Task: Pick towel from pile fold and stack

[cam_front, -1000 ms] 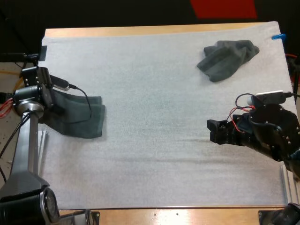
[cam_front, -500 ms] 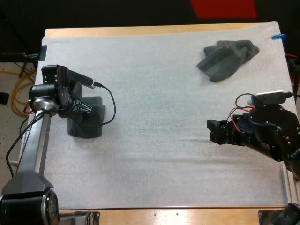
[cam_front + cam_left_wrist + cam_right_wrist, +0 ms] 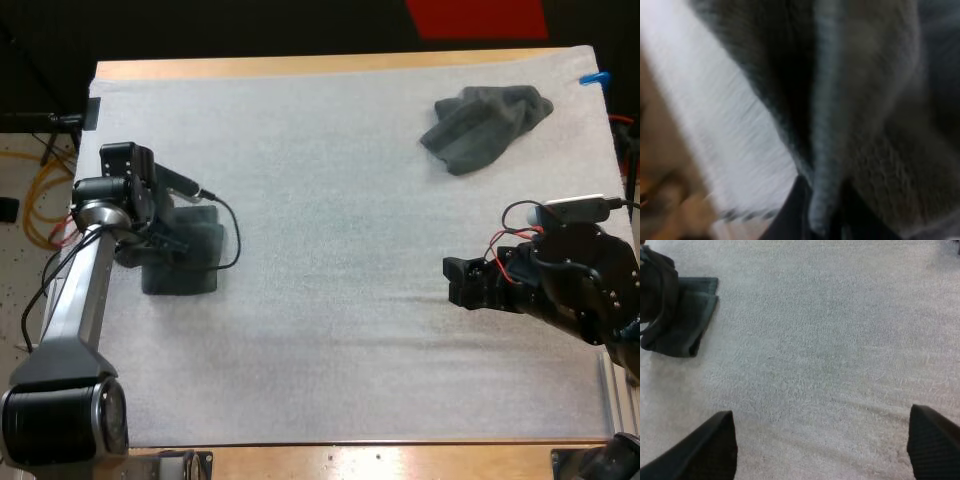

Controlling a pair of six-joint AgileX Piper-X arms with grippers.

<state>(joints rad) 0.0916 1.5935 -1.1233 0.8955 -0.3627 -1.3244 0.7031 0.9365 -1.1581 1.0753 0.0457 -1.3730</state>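
Note:
A dark grey-green towel (image 3: 190,262) lies folded at the left side of the white mat. My left gripper (image 3: 160,235) is held above it, and in the left wrist view its fingers (image 3: 796,212) are shut on a hemmed towel edge (image 3: 826,150). A second towel (image 3: 485,122), crumpled, sits at the far right of the mat. My right gripper (image 3: 455,282) hovers over bare mat at the right, open, with its fingertips (image 3: 707,442) wide apart and nothing between them. The folded towel (image 3: 687,322) and my left arm (image 3: 655,287) appear far beyond it.
The white mat (image 3: 330,300) covers almost the whole table, with a wooden edge (image 3: 300,66) along the far side. A wide stretch of bare mat separates the two arms.
My left gripper swung right from the mat's left edge, carrying the towel's edge over itself. The towel has gone from a spread shape to a narrower fold. The right arm stayed still.

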